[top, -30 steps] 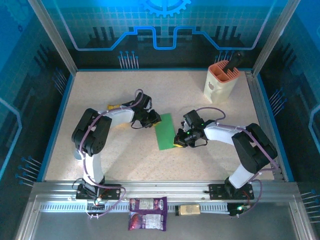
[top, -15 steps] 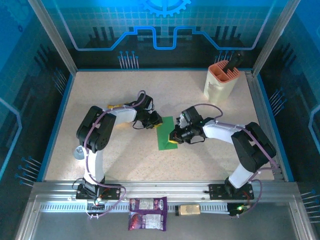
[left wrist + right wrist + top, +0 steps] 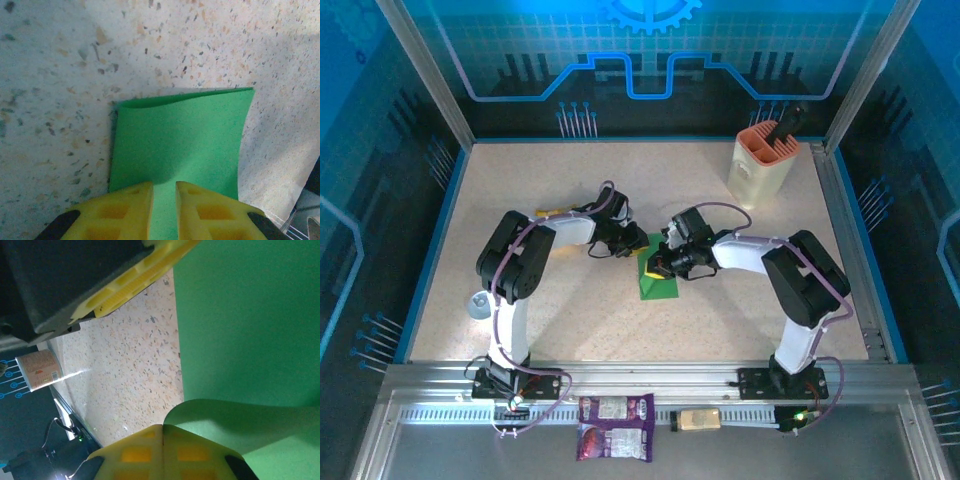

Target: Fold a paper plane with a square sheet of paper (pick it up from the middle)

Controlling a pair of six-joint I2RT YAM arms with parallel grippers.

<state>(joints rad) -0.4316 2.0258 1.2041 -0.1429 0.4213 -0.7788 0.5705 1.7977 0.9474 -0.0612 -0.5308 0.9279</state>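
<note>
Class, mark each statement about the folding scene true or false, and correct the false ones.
1. Both pincers grip the green sheet of paper. True.
2. The sheet lies flat and unfolded. False: one edge is lifted and curled over.
3. The right pincer is wide open. False: it is shut on the paper.
4. An orange-rimmed container stands at the far right of the table. True.
5. The left pincer holds a yellow packet. False: it holds the paper.

The square sheet of paper is plain green; the fingers are yellow; the table is beige, speckled.
</note>
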